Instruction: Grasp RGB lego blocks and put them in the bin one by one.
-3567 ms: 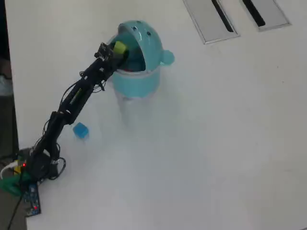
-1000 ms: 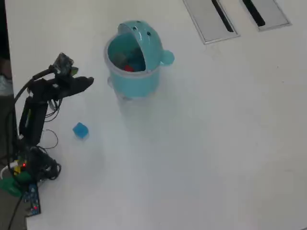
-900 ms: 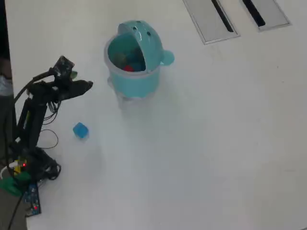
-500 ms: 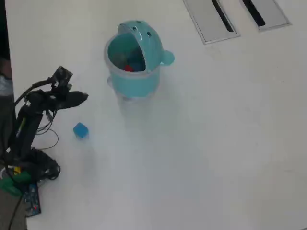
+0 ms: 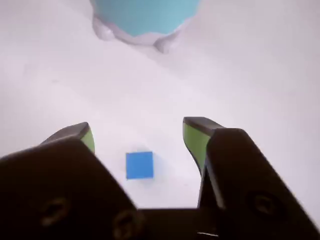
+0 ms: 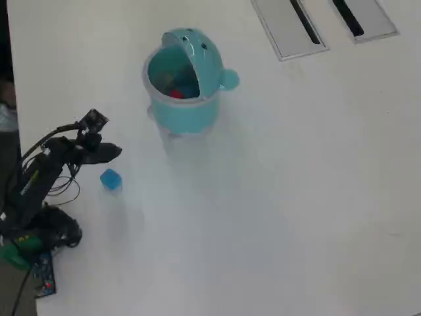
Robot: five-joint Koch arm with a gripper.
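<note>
Since the earlier frames, the gripper (image 5: pixel 139 135) had withdrawn from the bin (image 6: pixel 184 112) and lowered toward the blue block (image 6: pixel 110 179), its jaws spread wide and empty. The blue block (image 5: pixel 139 165) lay on the table (image 6: pixel 276 197) below the fingertips, well apart from the bin, inside which a red block (image 6: pixel 175 93) showed.

A plain white table (image 6: pixel 283 197) fills nearly the whole overhead view. Two grey rectangular panels (image 6: pixel 287 26) are set into the table at its top edge, side by side and slanted, each with a dark slot running along it; the right one (image 6: pixel 364 16) is cut off by the frame. At the table's lower left edge lies a small blue circuit board (image 6: pixel 45 275), with thin dark cables (image 6: pixel 62 191) looping just above it.
</note>
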